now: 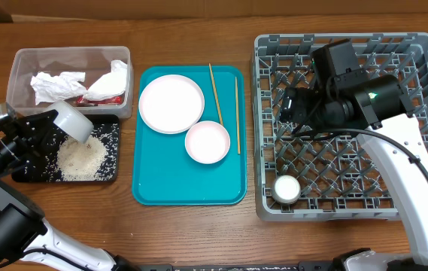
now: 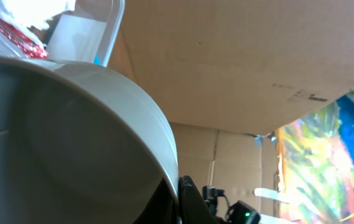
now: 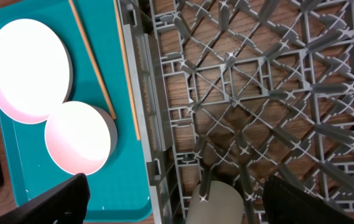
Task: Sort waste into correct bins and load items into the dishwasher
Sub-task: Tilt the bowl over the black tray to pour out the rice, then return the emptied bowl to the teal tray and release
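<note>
Seen from overhead, the left claw (image 1: 51, 122) sits at the 9 o'clock side of the bench (image 1: 198, 30), clamped on the rim of a pale greyish bowl (image 1: 73, 120). The bowl is tipped over the 12 o'clock end of the black tray (image 1: 113, 175) and hides that part of the tray's edge. A heap of rice (image 1: 80, 158) lies on the tray at the bowl's 6 o'clock, with loose grains scattered around it. The left wrist view is filled at its lower left by the bowl's smooth side, so how the pads meet it cannot be made out there.

At the tray's 12 o'clock stands the clear tub (image 1: 18, 83), holding crumpled napkins (image 1: 56, 84) and a red-marked wrapper (image 1: 97, 96), the wrapper partly buried under paper.

The teal tray (image 1: 161, 173) in the middle carries the plate (image 1: 171, 104), a white bowl (image 1: 207, 142) touching it at 5 o'clock, and two chopsticks (image 1: 216, 94) lying apart towards 3 o'clock.

The dish rack (image 1: 326, 214) fills the 3 o'clock side. The right arm covers its upper middle — the claw is a dark blur from above. In the right wrist view the right claw (image 3: 175, 186) stands wide and empty above the lattice. A small cup (image 1: 286, 188) stands in the rack's 7 o'clock corner, and the wrist frame's bottom edge cuts it off.
</note>
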Action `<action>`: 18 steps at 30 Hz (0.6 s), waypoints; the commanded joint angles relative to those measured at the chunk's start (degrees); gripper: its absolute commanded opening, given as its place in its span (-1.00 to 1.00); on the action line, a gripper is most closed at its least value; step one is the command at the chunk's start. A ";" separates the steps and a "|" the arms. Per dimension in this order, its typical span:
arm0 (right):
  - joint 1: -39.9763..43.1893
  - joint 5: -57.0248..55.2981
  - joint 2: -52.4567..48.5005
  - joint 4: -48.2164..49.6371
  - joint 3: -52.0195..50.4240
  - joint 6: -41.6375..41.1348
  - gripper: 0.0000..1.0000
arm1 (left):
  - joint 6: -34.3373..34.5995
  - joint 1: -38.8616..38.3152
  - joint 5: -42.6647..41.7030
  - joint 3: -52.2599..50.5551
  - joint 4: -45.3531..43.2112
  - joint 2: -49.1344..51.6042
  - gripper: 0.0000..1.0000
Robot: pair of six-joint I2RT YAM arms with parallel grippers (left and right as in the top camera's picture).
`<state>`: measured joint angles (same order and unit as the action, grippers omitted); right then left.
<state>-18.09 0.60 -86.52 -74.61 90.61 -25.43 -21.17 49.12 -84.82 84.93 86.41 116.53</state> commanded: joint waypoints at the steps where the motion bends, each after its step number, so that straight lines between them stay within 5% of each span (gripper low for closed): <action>1: 0.15 -0.55 0.61 -0.04 1.29 0.37 0.82 | 1.03 0.02 0.31 0.26 -0.33 0.57 -0.92; 10: 0.15 -0.55 0.61 -0.63 1.29 0.37 0.82 | -1.25 -0.11 1.62 0.26 -0.39 0.55 -0.92; 12: 0.15 -0.52 0.61 -0.70 1.29 0.39 0.82 | 4.68 -0.02 5.09 0.26 -2.69 0.55 -0.92; 16: 0.15 -0.55 0.61 -0.70 1.29 0.39 0.82 | -4.37 -0.79 4.44 0.31 3.45 0.39 -0.92; 18: 0.15 -0.55 0.61 -0.68 1.29 0.39 0.82 | -3.28 -0.76 5.77 0.33 3.41 0.39 -0.92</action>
<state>-18.09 0.60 -86.52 -75.57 90.61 -25.43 -21.58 48.84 -80.66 84.84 89.34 116.57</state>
